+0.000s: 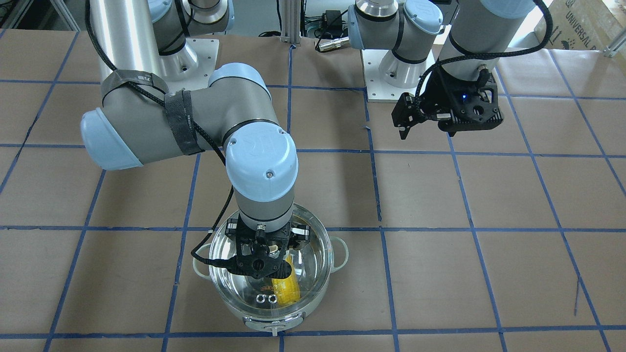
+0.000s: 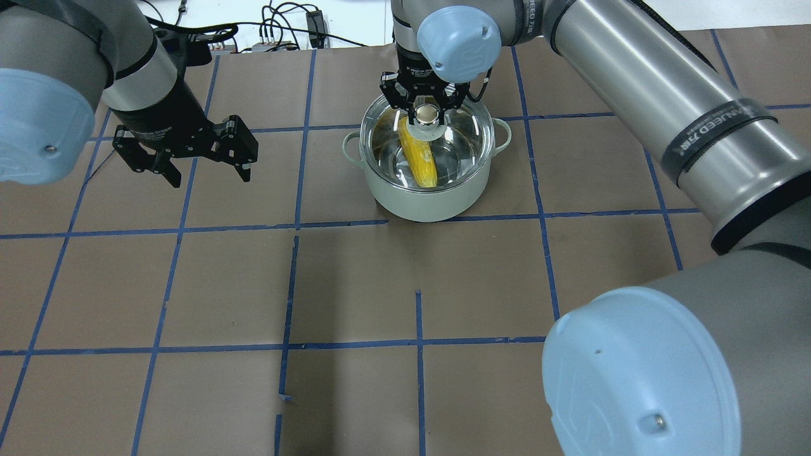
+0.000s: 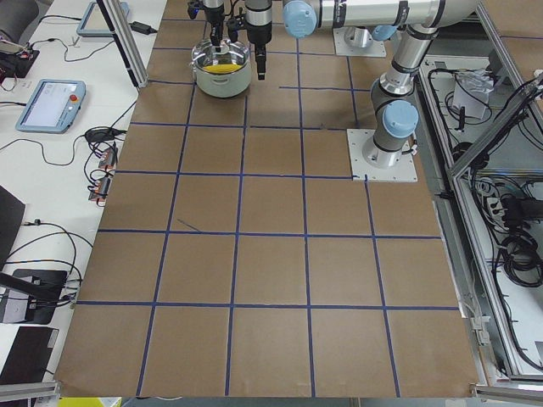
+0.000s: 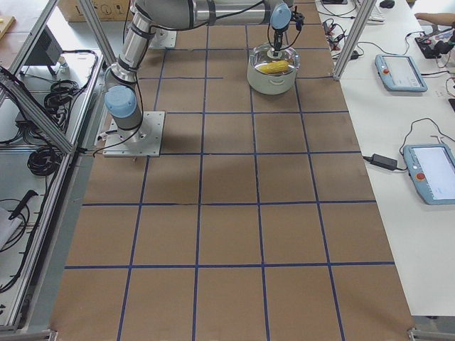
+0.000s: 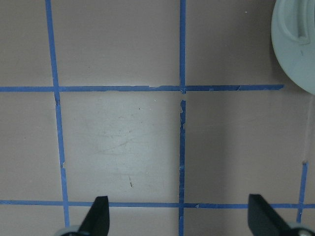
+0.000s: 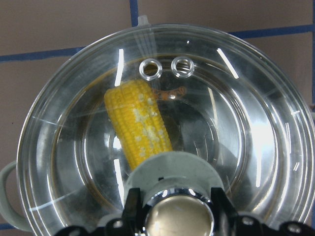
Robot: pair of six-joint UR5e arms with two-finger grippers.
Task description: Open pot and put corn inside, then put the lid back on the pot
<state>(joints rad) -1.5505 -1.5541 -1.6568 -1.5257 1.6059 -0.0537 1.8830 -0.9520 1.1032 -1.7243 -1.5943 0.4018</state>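
The pot (image 2: 418,197) stands at the far middle of the table, with the corn (image 2: 419,158) lying inside it. The clear glass lid (image 2: 466,136) sits on the pot's rim. My right gripper (image 2: 426,114) reaches straight down and is shut on the lid's knob (image 6: 178,219); the right wrist view shows the corn (image 6: 140,125) through the glass, with both fingers against the knob. My left gripper (image 2: 210,179) hangs open and empty above the table, well to the left of the pot. The pot's wall (image 5: 295,49) shows at the top right of the left wrist view.
Brown paper with blue tape lines covers the table (image 2: 355,285). The right arm's elbow and forearm (image 1: 195,122) stretch over the table behind the pot. Both arm bases (image 1: 391,73) stand at the robot's edge. Tablets and cables lie on side benches (image 4: 419,106).
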